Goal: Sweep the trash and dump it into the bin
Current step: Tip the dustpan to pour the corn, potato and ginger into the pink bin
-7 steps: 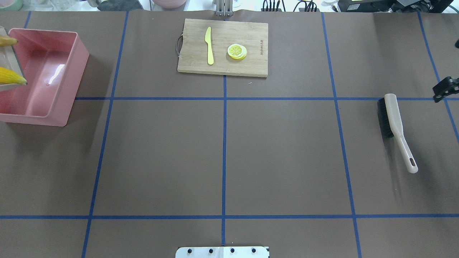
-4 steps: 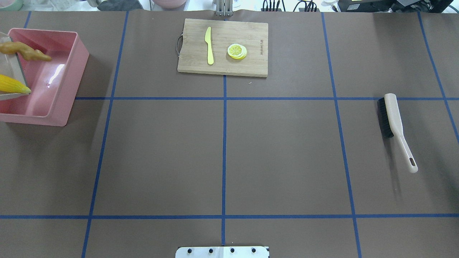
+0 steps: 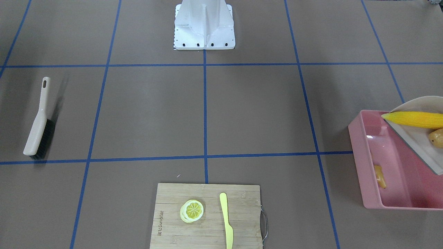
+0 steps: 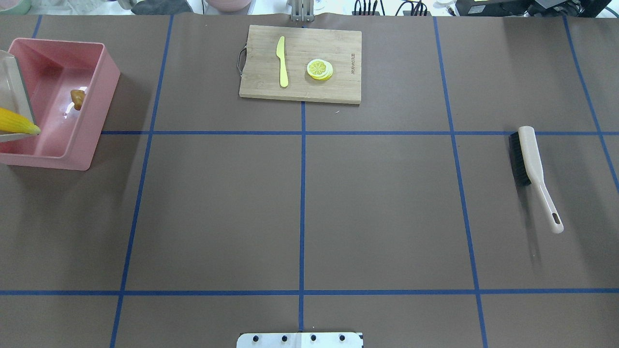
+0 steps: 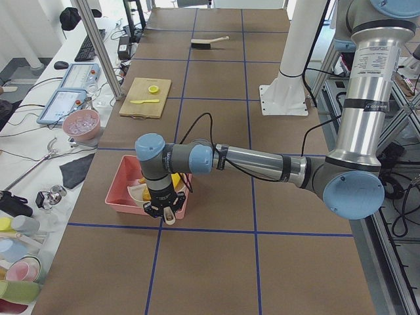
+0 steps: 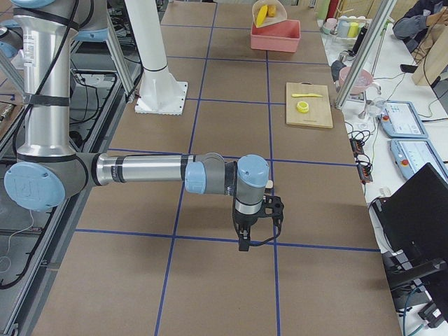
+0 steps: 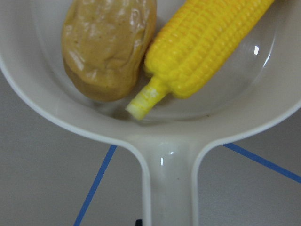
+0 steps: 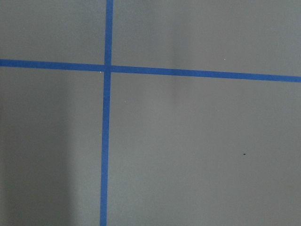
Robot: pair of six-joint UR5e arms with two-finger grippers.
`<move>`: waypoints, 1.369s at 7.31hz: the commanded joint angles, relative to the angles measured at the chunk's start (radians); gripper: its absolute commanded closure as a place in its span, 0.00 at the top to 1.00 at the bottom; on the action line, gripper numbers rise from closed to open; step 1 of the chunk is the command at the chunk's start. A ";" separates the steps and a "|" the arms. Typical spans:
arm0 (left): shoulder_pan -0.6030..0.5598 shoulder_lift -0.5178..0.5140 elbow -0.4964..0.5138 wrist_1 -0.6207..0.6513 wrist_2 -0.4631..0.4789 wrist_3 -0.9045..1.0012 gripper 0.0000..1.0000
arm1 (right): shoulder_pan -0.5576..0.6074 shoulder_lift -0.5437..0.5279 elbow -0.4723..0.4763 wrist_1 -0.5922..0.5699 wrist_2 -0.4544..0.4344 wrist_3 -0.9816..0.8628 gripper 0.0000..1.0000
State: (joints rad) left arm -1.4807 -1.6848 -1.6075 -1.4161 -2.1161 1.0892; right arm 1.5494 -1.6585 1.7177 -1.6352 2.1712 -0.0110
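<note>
The dustpan [image 3: 415,141] tilts over the bin [image 3: 361,162], at ten o'clock on the surface [image 4: 377,203], to shed trash. The ginger root [image 3: 379,176] lies inside the bin, the corn cob [image 3: 415,119] overhangs the dustpan's lip, and the potato [image 3: 436,137] sits behind it. The left hand [image 5: 162,211] is clenched and the right hand [image 6: 257,224] is open. The bin's walls leave room.

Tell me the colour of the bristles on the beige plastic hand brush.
Black bristles, seen best in the overhead exterior view.

Corn cob [image 7: 207,47] is yellow, potato [image 7: 108,47] brown, bin [image 4: 99,116] pink, ginger root [image 4: 77,97] seemingly orange-tan.
</note>
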 commanded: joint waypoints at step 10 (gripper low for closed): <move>0.031 -0.064 -0.014 0.197 0.150 0.112 0.00 | 0.014 -0.014 0.074 -0.002 0.100 -0.015 1.00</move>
State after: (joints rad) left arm -1.4490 -1.7462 -1.6144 -1.2351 -1.9750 1.1814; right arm 1.5595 -1.6693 1.7937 -1.6357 2.2561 -0.0216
